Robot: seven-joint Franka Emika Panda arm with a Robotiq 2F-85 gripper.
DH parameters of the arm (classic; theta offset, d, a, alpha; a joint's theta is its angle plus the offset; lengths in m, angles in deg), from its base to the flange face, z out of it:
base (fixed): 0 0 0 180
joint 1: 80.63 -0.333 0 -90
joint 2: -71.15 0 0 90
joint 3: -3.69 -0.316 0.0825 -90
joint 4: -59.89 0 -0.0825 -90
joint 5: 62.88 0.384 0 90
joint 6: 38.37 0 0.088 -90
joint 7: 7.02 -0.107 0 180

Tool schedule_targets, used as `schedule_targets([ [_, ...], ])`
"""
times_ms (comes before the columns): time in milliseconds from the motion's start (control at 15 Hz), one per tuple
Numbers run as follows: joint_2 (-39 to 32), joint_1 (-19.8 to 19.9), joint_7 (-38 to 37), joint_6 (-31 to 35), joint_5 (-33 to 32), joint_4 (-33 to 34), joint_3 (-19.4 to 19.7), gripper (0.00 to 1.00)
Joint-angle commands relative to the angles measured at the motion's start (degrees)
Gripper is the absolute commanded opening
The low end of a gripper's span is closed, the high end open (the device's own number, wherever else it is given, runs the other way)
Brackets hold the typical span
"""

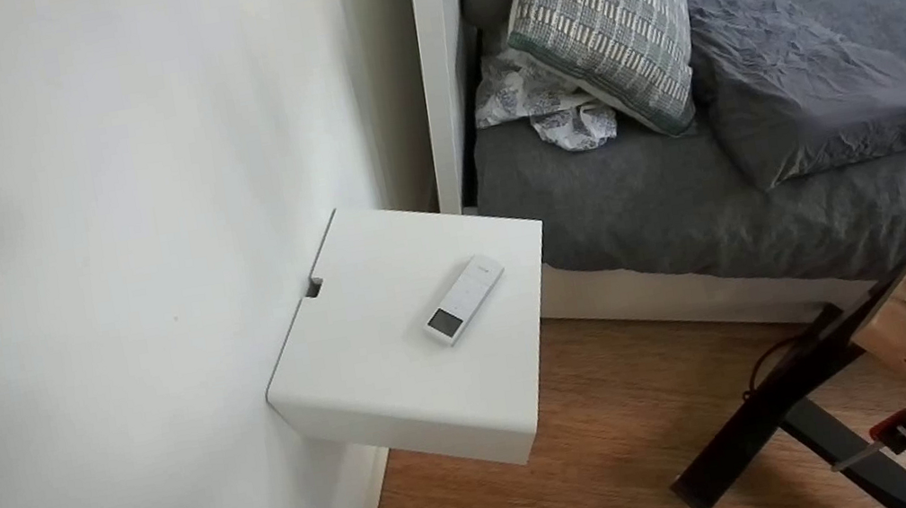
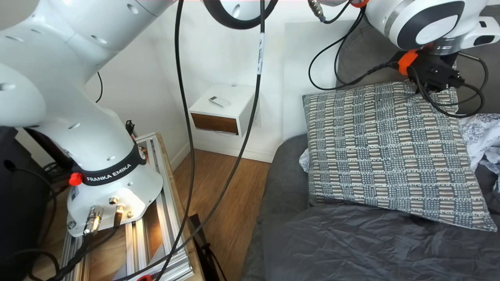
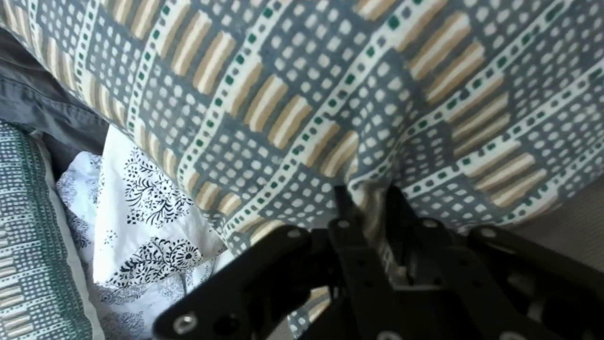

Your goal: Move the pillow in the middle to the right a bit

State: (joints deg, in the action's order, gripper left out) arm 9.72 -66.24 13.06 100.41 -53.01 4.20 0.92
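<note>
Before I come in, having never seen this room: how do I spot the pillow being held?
Find the grey bed beside the white nightstand. On it is a patterned pillow with tan-striped blocks. Unlike the similarly patterned cushion nearby, this one is pinched in the black claw.

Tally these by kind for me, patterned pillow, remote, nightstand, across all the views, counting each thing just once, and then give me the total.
Patterned pillows: 2, one gripped, one at the wrist view's left edge
Remote: 1
Nightstand: 1
Total: 4
</note>
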Motion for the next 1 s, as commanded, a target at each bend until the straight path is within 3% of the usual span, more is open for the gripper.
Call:
schedule_targets([
  [0,-1.03,-0.1,-3.21,-2.18,-1.57,2.87,0.55,0.0],
  [467,2.19,1.24,-3.62,-4.91,1.01,2.07,-0.49,0.01],
  [933,11.82,6.65,3.22,-2.03,7.65,-2.63,-6.94,0.01],
])
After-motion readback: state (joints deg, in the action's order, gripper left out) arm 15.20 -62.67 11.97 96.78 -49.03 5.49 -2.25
